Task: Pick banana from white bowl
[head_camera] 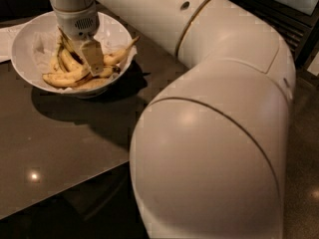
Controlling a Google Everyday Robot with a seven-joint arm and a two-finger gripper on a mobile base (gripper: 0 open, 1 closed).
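Tool (80, 59) inside white bowl (22, 49) among crowded bananas (62, 79); bulky arm (214, 133) fills foreground.

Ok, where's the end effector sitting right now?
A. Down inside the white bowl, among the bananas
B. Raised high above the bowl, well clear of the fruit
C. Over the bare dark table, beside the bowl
A. The end effector reaches down within the rim of the white bowl, with its tip in among the bananas piled there, not over the table and not raised clear.
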